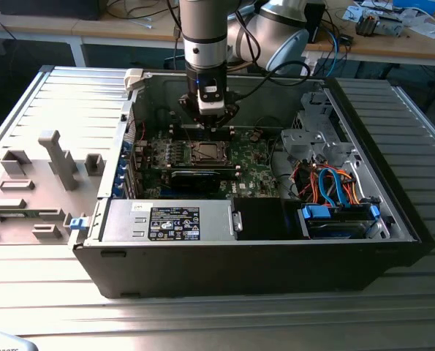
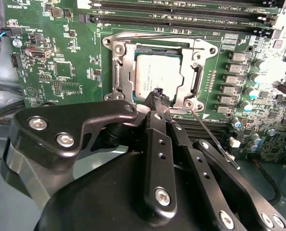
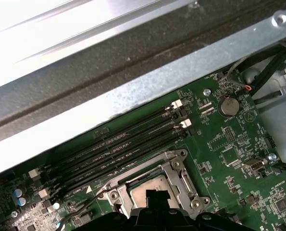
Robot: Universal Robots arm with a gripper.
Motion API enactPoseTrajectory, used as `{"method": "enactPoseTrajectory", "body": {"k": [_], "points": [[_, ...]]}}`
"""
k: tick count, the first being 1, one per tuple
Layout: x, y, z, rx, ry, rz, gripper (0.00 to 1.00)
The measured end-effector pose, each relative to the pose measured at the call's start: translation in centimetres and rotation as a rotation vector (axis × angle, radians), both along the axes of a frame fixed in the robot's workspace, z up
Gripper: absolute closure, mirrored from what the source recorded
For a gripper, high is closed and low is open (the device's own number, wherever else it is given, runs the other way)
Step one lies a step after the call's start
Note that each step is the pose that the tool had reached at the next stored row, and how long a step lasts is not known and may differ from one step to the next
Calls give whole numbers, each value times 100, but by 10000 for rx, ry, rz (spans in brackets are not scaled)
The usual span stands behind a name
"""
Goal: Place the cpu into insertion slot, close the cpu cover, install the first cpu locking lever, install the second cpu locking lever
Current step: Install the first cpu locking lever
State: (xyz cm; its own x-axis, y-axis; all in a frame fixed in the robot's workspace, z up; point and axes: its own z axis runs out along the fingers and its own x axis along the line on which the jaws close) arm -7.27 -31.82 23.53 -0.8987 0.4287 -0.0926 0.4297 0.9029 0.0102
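Exterior view: grey arm comes straight down into the open black-and-silver computer case (image 1: 392, 219). Black gripper (image 1: 211, 126) sits just above the green motherboard (image 1: 254, 172), over the far edge of the small square insertion slot (image 1: 206, 153) with its metal rim. Slot is near the middle of the board, toward the case's far wall. Silver power supply box (image 1: 169, 219) with a black label runs along the near edge of the case; blue and orange cables (image 1: 334, 183) bundle at the exterior view's right. A grey base with upright plastic holders stands beside the case on the exterior view's left.

Second wrist view: the flat square cpu (image 2: 157, 77) with a dull silver-grey top is seated in the socket. Thin silver metal cpu cover (image 2: 128, 79) lies down flat around it, chip showing through the window. Gripper fingers (image 2: 158, 98) are pinched together, black tips touching the edge of the cover frame nearest the camera, nothing clamped between them. A thin wire locking lever (image 2: 212, 139) angles away from the socket corner, not latched down. Long black memory slots (image 2: 181, 12) run along the board's far edge.

First wrist view: socket frame, same cover (image 3: 179, 175) and chip (image 3: 150, 187) near the board's edge, gripper (image 3: 157, 198) tip dark over the chip. Memory slots (image 3: 128, 142) lie between the socket and the case's grey metal wall (image 3: 133, 96). A round coin battery (image 3: 228, 106) sits near the board's corner.
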Motion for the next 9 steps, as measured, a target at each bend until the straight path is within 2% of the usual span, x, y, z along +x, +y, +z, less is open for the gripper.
{"method": "enactPoseTrajectory", "body": {"k": [9], "points": [[0, 0, 0, 0, 0, 111, 89]]}}
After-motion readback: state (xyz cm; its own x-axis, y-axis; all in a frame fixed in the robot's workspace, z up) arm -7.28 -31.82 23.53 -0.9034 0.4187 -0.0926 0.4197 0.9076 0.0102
